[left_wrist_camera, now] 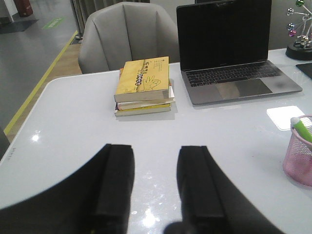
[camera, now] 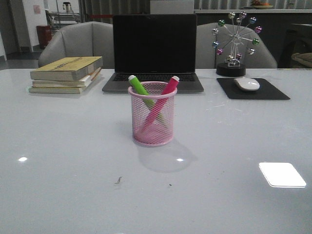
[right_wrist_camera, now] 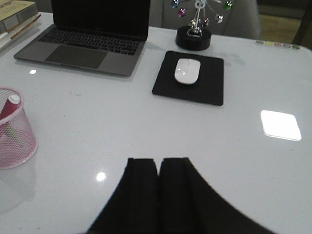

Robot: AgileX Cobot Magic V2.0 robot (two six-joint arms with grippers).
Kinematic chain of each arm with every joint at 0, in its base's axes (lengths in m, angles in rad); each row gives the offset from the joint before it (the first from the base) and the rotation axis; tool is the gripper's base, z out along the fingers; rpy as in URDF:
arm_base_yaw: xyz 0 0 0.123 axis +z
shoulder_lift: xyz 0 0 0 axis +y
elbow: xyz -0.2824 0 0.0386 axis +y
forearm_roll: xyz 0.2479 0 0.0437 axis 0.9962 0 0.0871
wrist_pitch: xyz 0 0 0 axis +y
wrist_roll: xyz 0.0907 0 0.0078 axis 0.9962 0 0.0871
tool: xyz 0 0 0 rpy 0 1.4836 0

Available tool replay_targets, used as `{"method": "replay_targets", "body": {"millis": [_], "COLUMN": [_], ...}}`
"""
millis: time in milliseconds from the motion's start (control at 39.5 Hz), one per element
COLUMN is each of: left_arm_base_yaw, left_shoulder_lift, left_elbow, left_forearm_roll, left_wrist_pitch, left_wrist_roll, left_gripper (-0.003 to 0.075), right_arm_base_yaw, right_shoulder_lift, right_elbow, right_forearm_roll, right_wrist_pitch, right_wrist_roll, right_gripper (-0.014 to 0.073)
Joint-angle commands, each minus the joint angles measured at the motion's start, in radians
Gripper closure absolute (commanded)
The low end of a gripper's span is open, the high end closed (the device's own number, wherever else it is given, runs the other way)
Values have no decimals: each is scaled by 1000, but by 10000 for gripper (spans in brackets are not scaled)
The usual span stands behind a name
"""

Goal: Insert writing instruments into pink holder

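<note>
Front view: both pens (camera: 155,100) stand crossed in the pink holder (camera: 151,130); my left pincer (left_wrist_camera: 156,185) spread, right pincer (right_wrist_camera: 158,187) pressed together, holder at 2 o'clock of the left

The left end effector (left_wrist_camera: 155,187) hovers, fingers apart, near stacked books (left_wrist_camera: 144,85) and a laptop (left_wrist_camera: 231,53).

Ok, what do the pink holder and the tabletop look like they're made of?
Pink holder: looks like painted wire mesh with a solid rim and base; the green pen and pink pen show through the wall. Tabletop: smooth, glossy pale surface, mirroring lights and the holder; glass or lacquer, can't tell which.
</note>
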Motion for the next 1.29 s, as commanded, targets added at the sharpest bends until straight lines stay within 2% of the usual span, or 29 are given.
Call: {"method": "replay_targets", "body": {"millis": [0,152,304,532,684,1064,1267], "left_arm_base_yaw": [1,1,1,1,1,1,1], "left_shoulder_lift": [1,1,1,1,1,1,1], "left_elbow": [-30,-30,-30,-30,-30,-30,-30], "left_forearm_roll": [-2,-2,-2,-2,-2,-2,-2], "left_wrist_pitch": [-77,-77,-77,-77,-77,-78,-78], "left_wrist_roll": [-1,-1,-1,-1,-1,-1,-1], "left_gripper": [407,407,407,407,407,407,407], "right_arm_base_yaw": [-7,-7,-7,-7,-7,-7,-7], "right_shoulder_lift": [-49,-122,-247,-521,-639,-653,-653], "right_elbow": [-29,-13,56,261,362,488,492], "right_forearm_roll": [-137,-308,-425,-412,-411,-402,-402], "right_wrist_pitch": [-75,-74,-76,-76,-75,-140,-129], "right_wrist_roll": [145,304,411,421,422,430,441], "right_gripper": [543,543,543,543,543,543,543]}}
